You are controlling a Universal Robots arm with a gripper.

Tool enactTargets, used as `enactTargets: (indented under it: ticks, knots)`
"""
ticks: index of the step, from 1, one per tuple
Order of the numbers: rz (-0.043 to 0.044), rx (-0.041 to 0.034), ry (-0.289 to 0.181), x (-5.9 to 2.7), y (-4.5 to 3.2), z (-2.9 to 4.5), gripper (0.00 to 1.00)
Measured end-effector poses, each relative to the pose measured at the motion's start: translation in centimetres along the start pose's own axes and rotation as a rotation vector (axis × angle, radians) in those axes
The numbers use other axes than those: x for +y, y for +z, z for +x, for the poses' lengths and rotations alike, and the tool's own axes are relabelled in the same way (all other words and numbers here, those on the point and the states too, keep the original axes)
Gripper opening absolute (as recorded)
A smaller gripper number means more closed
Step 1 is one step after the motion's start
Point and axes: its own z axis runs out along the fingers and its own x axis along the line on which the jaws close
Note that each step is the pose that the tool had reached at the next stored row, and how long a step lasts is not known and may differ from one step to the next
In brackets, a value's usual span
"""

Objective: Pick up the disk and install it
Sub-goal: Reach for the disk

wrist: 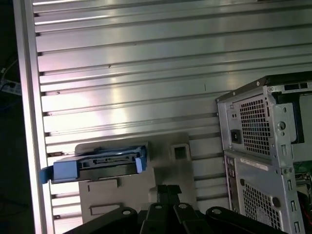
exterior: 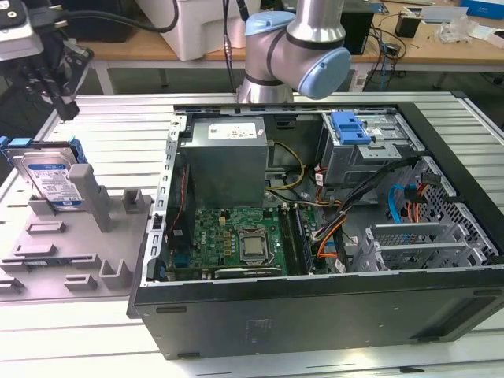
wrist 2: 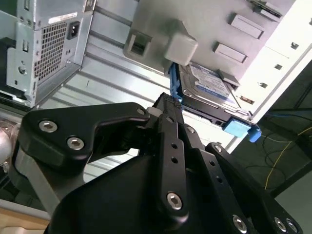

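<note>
The disk point(exterior: 49, 179) is a silver drive with a white-and-blue label and a blue frame. It stands tilted on edge in a grey plastic holder point(exterior: 87, 236) on the exterior view's left. My gripper point(exterior: 68, 106) hangs above and slightly behind the disk, apart from it. Both wrist views show the disk point(wrist 2: 207, 85) point(wrist: 105, 163) resting in the holder point(wrist 2: 204, 24) point(wrist: 165, 170) beyond my fingertips. The black fingers of the gripper point(wrist 2: 165, 102) point(wrist: 168, 187) sit together with nothing between them.
An open computer case point(exterior: 315, 315) lies to the exterior view's right of the holder. Inside are a grey power-supply box point(exterior: 224, 157), a motherboard point(exterior: 236, 236) and a silver drive cage point(exterior: 378, 153) with a blue latch point(exterior: 350, 126). The ribbed metal table point(exterior: 118, 118) carries everything.
</note>
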Motion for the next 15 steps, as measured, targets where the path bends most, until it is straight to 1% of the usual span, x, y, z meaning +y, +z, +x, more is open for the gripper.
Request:
enactTargets:
  ticks: [3,4,5,6,8,11,13,15]
  knots:
    - [0.0001,-0.0001,0.003,0.03,-0.02,1.02,0.11]
    - [0.0001,-0.0002,0.005,0.08,-0.02,1.69,0.11]
    - [0.0002,-0.0002,0.005,0.18,-0.02,2.15,0.11]
    - [0.0001,-0.0002,0.005,0.27,-0.01,2.46,0.11]
    - [0.0001,-0.0003,0.006,0.54,0.01,3.41,0.11]
    - [0.0002,-0.0003,0.008,0.74,0.04,4.26,0.11]
    - [0.0003,-0.0005,0.011,0.93,0.07,5.15,0.11]
    - [0.0003,-0.0006,0.013,1.05,0.10,5.74,0.11]
